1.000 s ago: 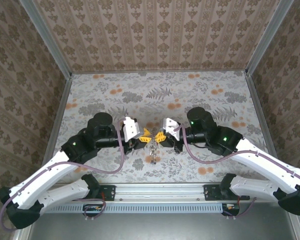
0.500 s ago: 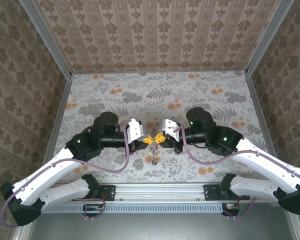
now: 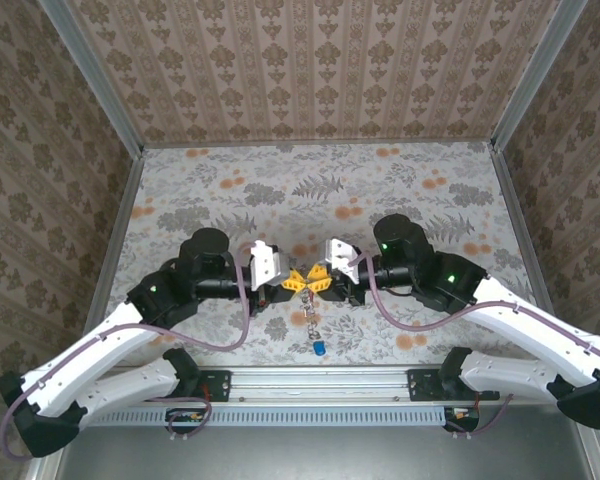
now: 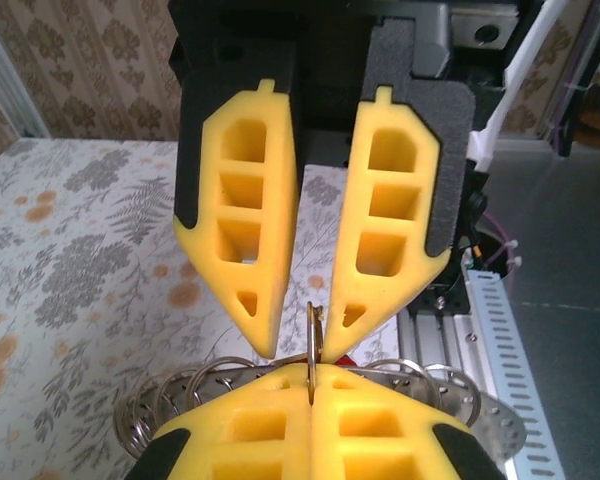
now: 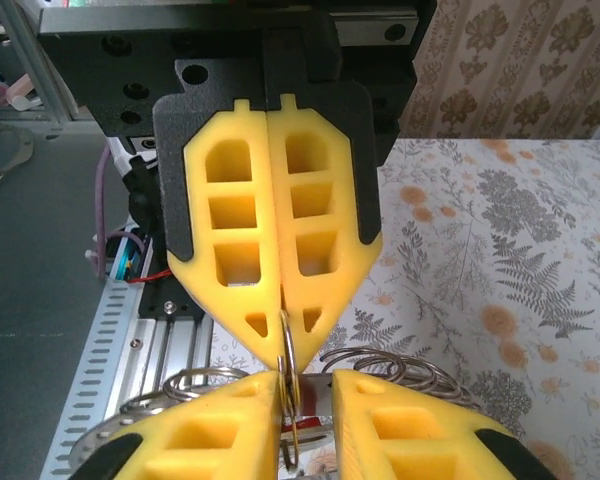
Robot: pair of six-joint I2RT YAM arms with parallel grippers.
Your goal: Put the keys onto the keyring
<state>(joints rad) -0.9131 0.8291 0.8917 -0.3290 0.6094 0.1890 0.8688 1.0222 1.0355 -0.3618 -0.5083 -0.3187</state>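
Above the bench [image 3: 430,190], my left jaws pinch the keyring [image 4: 314,330] tight; my right jaws stand slightly parted around it.

Keyring [image 4: 314,348] between left end effector [image 3: 295,283] and right end effector [image 3: 322,279]

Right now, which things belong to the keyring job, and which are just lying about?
Job: thin metal keyring, pinched in shut left gripper; open right gripper facing it; small blue-headed key at the chain's end.
Lying about: floral table cover; silver aluminium rail along the near edge.
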